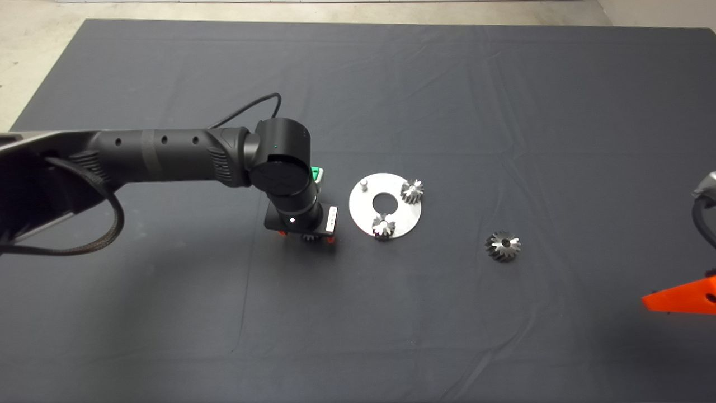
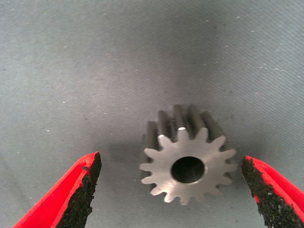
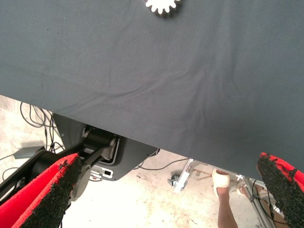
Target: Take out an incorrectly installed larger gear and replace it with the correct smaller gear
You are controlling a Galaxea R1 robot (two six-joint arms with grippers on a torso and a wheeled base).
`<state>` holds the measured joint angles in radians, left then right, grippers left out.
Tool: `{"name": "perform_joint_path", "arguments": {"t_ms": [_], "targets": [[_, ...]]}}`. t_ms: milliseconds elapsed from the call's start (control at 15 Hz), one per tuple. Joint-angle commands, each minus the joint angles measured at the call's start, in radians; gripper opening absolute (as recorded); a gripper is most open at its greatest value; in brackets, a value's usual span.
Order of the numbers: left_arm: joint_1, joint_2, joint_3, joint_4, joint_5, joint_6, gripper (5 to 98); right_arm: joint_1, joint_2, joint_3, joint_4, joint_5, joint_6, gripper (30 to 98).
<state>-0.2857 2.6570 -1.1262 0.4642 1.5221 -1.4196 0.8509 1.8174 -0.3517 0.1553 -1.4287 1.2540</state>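
The smaller gear (image 2: 187, 159), silver with straight teeth and a centre hole, lies flat on the mat just left of the round silver plate (image 1: 369, 215). My left gripper (image 2: 171, 164) hangs open directly over it, with one finger on each side and neither touching. In the head view that gripper (image 1: 307, 238) hides nearly all of this gear. The larger gear (image 1: 503, 245), dark with flared teeth, lies on the mat to the right of the plate. My right gripper (image 1: 679, 299) waits open at the right edge, holding nothing.
The plate carries two small gears (image 1: 412, 191) (image 1: 384, 226) and one bare peg (image 1: 363, 184). The left arm (image 1: 168, 154) stretches across the mat's left half. Beyond the mat edge the right wrist view shows cables, a stand and a person's foot (image 3: 221, 183).
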Motion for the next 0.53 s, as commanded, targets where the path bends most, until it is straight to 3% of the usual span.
{"name": "perform_joint_path", "arguments": {"t_ms": [0, 133, 467], "targets": [[-0.018, 0.004, 0.005, 0.009, 0.006, 0.002, 74.9, 0.019, 0.001, 0.004, 0.029, 0.004, -0.001, 97.7], [-0.020, 0.015, -0.003, 0.010, 0.006, 0.005, 70.1, 0.019, 0.001, 0.004, 0.029, 0.004, 0.001, 97.7], [-0.020, 0.046, -0.035, 0.010, 0.001, 0.005, 69.7, 0.019, 0.001, 0.004, 0.030, 0.004, 0.001, 97.7]]}}
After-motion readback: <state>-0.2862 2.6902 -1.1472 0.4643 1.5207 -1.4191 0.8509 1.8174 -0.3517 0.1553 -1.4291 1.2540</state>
